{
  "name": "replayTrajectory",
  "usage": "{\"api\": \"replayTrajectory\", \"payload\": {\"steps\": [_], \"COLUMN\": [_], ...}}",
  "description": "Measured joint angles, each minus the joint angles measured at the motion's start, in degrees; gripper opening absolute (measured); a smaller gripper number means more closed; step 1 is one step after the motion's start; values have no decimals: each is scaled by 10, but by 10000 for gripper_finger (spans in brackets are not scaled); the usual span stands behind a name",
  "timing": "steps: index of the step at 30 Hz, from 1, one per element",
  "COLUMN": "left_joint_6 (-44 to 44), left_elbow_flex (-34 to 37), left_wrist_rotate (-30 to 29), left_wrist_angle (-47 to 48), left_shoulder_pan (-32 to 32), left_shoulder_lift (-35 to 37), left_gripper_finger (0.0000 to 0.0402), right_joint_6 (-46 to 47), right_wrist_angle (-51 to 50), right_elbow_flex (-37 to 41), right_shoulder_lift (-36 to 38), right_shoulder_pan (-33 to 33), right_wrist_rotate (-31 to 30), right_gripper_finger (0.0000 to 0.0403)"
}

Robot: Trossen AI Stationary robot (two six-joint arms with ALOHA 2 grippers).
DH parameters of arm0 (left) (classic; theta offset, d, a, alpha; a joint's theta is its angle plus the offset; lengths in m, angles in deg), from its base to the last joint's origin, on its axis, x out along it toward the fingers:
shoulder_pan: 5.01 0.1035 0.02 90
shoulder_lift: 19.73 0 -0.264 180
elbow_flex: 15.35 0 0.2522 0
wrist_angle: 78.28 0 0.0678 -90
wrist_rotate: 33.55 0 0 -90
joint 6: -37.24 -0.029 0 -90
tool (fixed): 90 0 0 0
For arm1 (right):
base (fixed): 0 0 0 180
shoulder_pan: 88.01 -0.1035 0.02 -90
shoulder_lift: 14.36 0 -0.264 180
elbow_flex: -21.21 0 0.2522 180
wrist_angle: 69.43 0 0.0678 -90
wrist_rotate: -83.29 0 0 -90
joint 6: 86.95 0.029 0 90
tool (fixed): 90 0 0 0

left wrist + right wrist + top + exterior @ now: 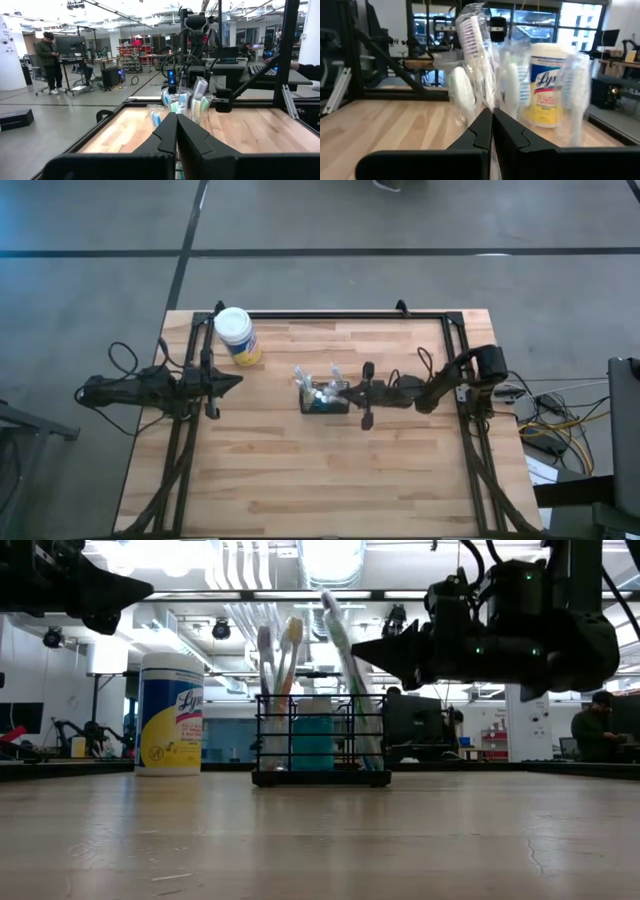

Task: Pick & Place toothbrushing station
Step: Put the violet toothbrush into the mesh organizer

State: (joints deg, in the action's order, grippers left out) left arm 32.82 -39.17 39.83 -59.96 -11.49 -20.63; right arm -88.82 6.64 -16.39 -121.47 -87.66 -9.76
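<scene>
The toothbrushing station (325, 402) is a small black openwork caddy (320, 750) standing on its base at the table's middle. Several toothbrushes (280, 660), some in clear wrap (475, 50), stick up out of it. My right gripper (338, 392) comes level from the table's right, shut, with its tips (356, 648) at the height of the brush heads, holding a leaning wrapped brush (338, 635). My left gripper (236, 382) waits shut at the table's left, pointing level at the caddy (185, 102). My right gripper holds the leaning wrapped toothbrush between its shut fingers (492, 112). Its tips stand right at the leaning wrapped toothbrush (485, 85), up by the brush heads, coming level from the table's right.
A white-capped jar with a yellow label (237, 335) stands at the far left of the table (170, 715). Black frame rails (340, 313) run along the far edge and both sides. Bare wood (320, 480) lies toward the near edge. A person (50, 62) stands in the room beyond.
</scene>
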Motion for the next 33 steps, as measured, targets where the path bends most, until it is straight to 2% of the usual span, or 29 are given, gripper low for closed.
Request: {"api": "replayTrajectory", "payload": {"steps": [17, 27, 33], "left_joint_6": [-2, -1, -1], "left_elbow_flex": [0, 0, 0], "left_wrist_rotate": [0, -4, -10], "left_wrist_angle": [0, -5, -5], "left_shoulder_pan": [0, 0, 0], "left_shoulder_lift": [0, 0, 0], "left_gripper_finger": [12, 12, 12], "right_joint_6": [5, 34, 21], "right_wrist_angle": [2, 5, -1], "right_elbow_flex": [34, 31, 33], "right_shoulder_lift": [-16, -51, -32], "right_shoulder_pan": [-30, -32, -32], "right_wrist_rotate": [-92, -105, -106], "right_gripper_finger": [8, 8, 8]}}
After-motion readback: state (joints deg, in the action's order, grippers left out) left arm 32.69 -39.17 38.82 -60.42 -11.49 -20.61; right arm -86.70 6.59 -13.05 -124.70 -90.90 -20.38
